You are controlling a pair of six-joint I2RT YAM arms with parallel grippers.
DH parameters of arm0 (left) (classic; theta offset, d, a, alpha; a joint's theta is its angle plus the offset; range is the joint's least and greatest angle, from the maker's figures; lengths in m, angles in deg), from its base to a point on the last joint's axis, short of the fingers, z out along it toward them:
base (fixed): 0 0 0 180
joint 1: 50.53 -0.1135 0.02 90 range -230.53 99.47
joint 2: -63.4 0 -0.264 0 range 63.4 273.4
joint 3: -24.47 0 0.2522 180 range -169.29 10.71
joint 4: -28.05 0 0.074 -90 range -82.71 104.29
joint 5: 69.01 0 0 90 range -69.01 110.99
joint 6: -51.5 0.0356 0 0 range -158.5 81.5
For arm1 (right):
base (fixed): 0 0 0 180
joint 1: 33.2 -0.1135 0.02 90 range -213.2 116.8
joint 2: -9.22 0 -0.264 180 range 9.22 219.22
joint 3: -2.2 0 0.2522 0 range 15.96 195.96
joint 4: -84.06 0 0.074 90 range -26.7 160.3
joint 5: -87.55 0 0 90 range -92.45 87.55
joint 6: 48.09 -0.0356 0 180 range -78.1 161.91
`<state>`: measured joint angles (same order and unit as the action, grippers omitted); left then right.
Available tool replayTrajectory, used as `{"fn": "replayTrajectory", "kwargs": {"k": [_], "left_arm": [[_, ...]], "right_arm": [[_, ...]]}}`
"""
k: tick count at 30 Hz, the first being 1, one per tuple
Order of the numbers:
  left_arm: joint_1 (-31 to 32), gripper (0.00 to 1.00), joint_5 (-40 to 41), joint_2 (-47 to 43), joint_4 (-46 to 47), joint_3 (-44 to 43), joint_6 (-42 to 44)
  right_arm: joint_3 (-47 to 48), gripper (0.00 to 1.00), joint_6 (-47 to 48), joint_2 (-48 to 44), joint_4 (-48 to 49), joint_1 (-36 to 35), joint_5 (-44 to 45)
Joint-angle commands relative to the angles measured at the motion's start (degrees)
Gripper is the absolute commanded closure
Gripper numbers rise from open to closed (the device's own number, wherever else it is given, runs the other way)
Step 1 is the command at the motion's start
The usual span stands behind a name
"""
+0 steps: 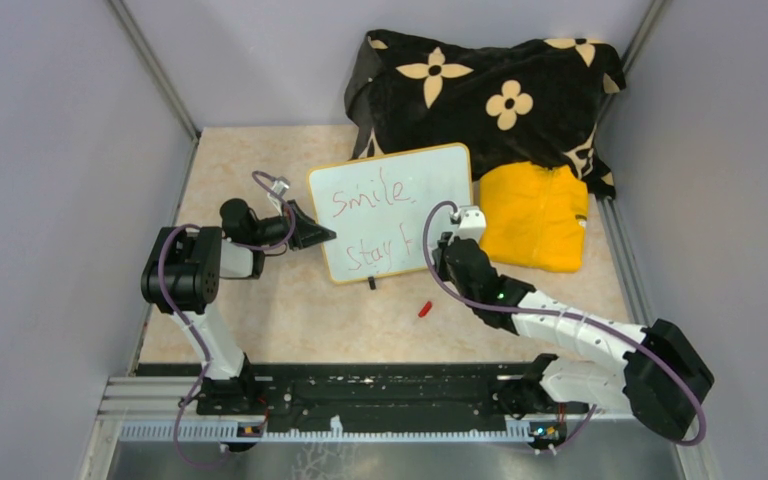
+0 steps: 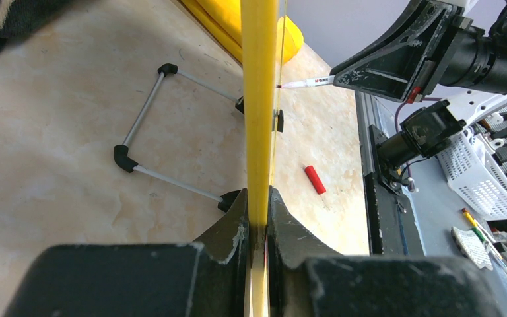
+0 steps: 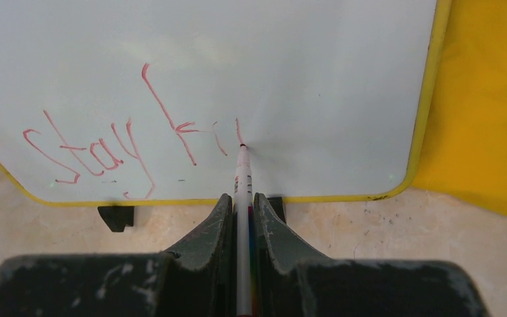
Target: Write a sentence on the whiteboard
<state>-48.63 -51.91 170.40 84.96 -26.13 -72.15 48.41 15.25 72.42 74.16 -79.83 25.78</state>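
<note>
Your right wrist view shows the right fingers [image 3: 223, 221] clamped on the marker pen [image 3: 242, 177], its tip touching the whiteboard [image 3: 304, 79] after "stay fi" of the sentence [image 3: 112, 148]; from above, the arm [image 1: 560, 320] hides this. The left fingers [image 2: 239, 221] pinch the board's left edge, frame centre overhead. A red cap [image 1: 424, 308] lies below it on the worktop [image 1: 280, 320].

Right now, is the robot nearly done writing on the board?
The words "smile" and "stay" are on the board. The right gripper holds the marker, tip on the board, partway through the next word, which reads just "fi" so far. The left gripper clamps the board's edge. Left to do: finish that word. The red cap lies on the table.
</note>
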Motion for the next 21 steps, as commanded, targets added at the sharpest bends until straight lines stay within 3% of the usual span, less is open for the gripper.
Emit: {"fn": "replayTrajectory", "kwargs": {"k": [1,21], "left_arm": [[1.4,1.00,3.2,1.9,-5.5,0.5,4.2],[1.6,1.00,3.2,1.7,-6.2,0.4,4.8]], "right_arm": [[-1.4,1.00,-0.9,-1.3,1.1,0.6,0.0],[3.2,1.00,0.9,0.9,1.8,1.0,0.4]]}}
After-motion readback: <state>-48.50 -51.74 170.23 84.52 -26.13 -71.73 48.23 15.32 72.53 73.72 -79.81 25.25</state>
